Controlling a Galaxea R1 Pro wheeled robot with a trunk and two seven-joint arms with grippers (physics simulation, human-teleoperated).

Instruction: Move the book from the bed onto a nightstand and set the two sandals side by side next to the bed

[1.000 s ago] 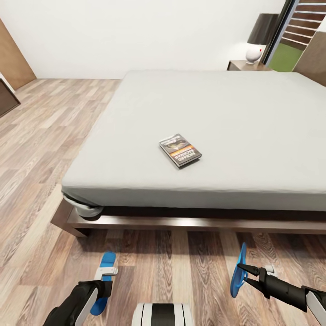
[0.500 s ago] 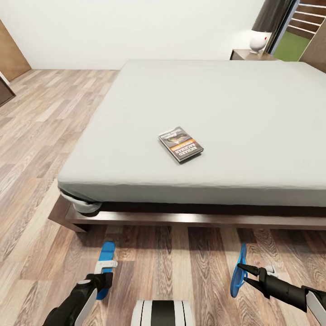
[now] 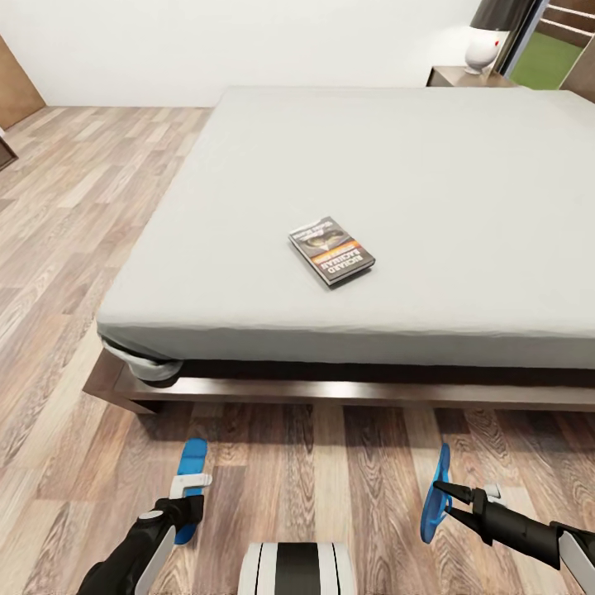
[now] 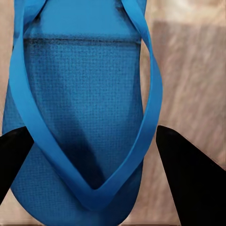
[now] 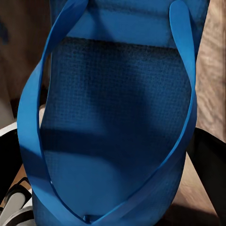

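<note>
The book (image 3: 331, 251), dark-covered with an orange band, lies flat on the pale mattress of the bed (image 3: 430, 173), a little in from its near edge. Over the wood floor in front of the bed frame, my left gripper (image 3: 189, 489) is shut on one blue sandal (image 3: 192, 464), held flat; in the left wrist view that sandal (image 4: 84, 108) sits between the black fingers (image 4: 190, 181). My right gripper (image 3: 443, 494) is shut on the other blue sandal (image 3: 435, 487), held on edge. That sandal (image 5: 117, 122) looms close in the right wrist view.
A dark nightstand (image 3: 463, 77) carrying a white lamp with a dark shade (image 3: 483, 51) stands at the bed's far right corner. Plank floor (image 3: 74, 215) stretches along the bed's left side. My base (image 3: 296, 568) shows at the bottom edge.
The whole view has shifted: the bed and book sit a little higher and nearer, so the camera moved. Both grippers keep their sandals as before.
</note>
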